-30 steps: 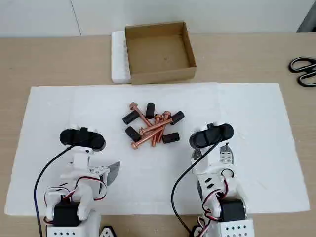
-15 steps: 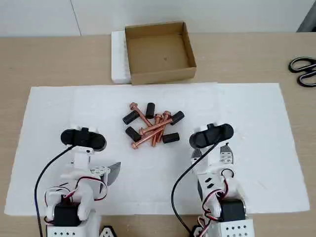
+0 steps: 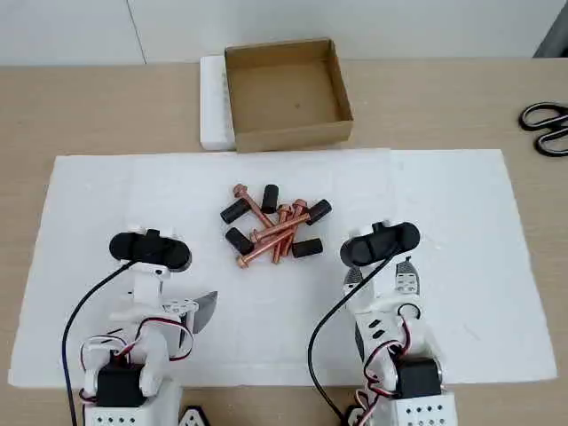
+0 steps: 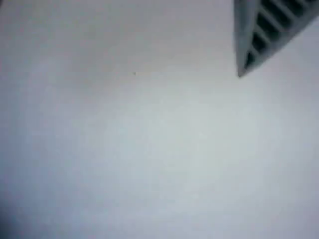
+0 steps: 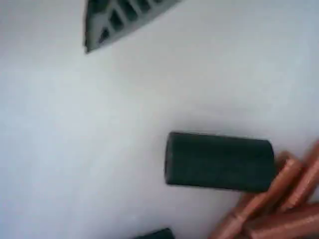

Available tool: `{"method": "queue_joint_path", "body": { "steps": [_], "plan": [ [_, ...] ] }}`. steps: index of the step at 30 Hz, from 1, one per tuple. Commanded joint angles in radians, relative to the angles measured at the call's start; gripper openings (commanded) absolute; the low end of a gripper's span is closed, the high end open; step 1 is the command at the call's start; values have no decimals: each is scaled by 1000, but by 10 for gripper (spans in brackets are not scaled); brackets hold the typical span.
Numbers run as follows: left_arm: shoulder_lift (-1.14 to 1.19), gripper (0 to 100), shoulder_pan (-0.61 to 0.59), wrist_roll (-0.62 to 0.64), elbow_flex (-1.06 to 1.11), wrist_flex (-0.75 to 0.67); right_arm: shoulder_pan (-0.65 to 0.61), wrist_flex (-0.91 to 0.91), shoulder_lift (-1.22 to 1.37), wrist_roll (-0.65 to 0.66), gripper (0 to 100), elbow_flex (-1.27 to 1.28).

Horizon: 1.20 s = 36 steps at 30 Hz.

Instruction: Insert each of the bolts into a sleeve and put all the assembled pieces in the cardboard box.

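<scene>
— Cardboard box (image 3: 293, 136), open and brown: sitting just beyond white foam sheet (image 3: 461, 222). Resting at near edge: left gripper (image 3: 184, 311), right gripper (image 3: 401, 277); not managing to tell either's spread. Lying mid-sheet, tangled: copper-coloured metal bolts (image 3: 275, 232), short black cylindrical sleeves (image 3: 308, 248).

— Judging bolts stiff, weighty, slippery; pinching mid-shank. Sleeves probably light, prone to rolling; gripping across barrel. Crossing over, hiding some shanks; sleeve bores too small to make out.

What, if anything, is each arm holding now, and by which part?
Nothing is held. All bolts and sleeves lie piled on the white sheet, apart from the left arm and right arm.
</scene>
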Motion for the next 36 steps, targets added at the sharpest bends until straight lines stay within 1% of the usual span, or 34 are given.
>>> {"method": "queue_joint_path", "body": {
  "steps": [1,5,7,9,11,13,15,17,20,23,27,29,32,34,36],
  "plan": [
    [-6,313,34,3,-2,-38,-4,-2,-18,8,256,6],
    [-6,313,40,3,-2,-46,1,-18,-18,5,256,8],
    [-6,313,41,5,8,-84,4,-19,-18,9,256,8],
    [-6,313,75,5,28,-155,39,-21,-18,12,256,-15],
    [-6,313,80,0,38,-193,110,-16,-16,28,256,-83],
    [-6,313,35,-2,36,-262,174,-2,-15,44,256,-178],
    [-6,313,-40,-2,33,-334,209,50,-13,44,256,-304],
    [-2,313,-118,-2,25,-390,213,91,-2,48,256,-423],
    [0,313,-199,3,-15,-410,209,102,88,77,256,-566],
    [2,313,-218,0,-50,-373,209,99,300,103,256,-709],
    [2,313,-232,6,-82,-313,191,150,710,121,256,-957],
    [2,313,-259,8,-101,-307,154,243,934,150,256,-1111],
    [25,313,-305,8,-148,-282,88,453,1264,189,256,-1356],
    [95,313,-341,8,-188,-279,48,593,1457,196,256,-1504],
    [213,313,-382,25,-246,-281,24,700,1621,193,258,-1633]
  ]
}}
